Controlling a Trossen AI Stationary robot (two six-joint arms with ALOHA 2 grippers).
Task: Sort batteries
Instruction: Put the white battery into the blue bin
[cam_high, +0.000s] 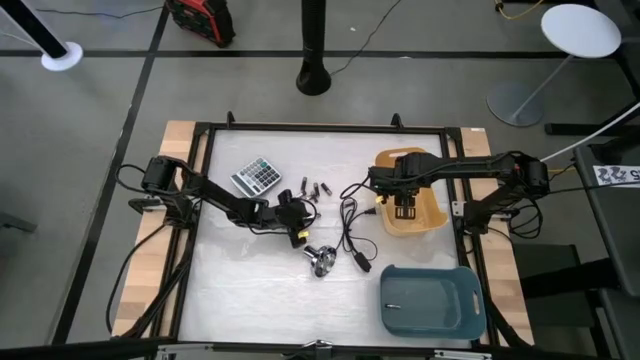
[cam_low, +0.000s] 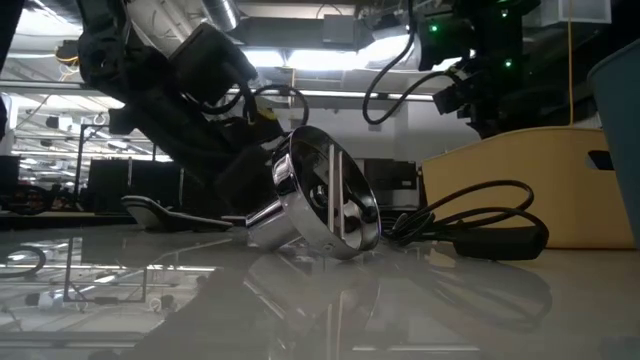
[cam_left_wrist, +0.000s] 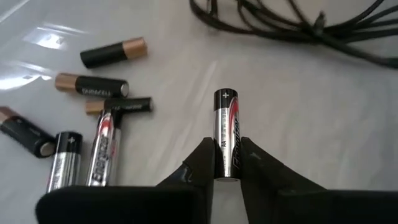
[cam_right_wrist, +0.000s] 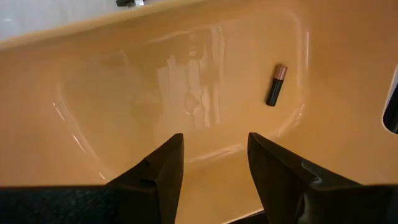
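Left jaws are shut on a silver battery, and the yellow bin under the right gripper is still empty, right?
Not quite. The left gripper does grip the silver battery, but the yellow bin is not empty: the right wrist view shows one black-and-copper battery lying in it.

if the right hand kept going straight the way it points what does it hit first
Probably the bare floor of the yellow bin: the open right hand points into it, and the lone battery lies off to one side.

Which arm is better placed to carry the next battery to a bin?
The left: its gripper is shut on a silver battery beside the loose batteries. The right gripper hangs open over the yellow bin.
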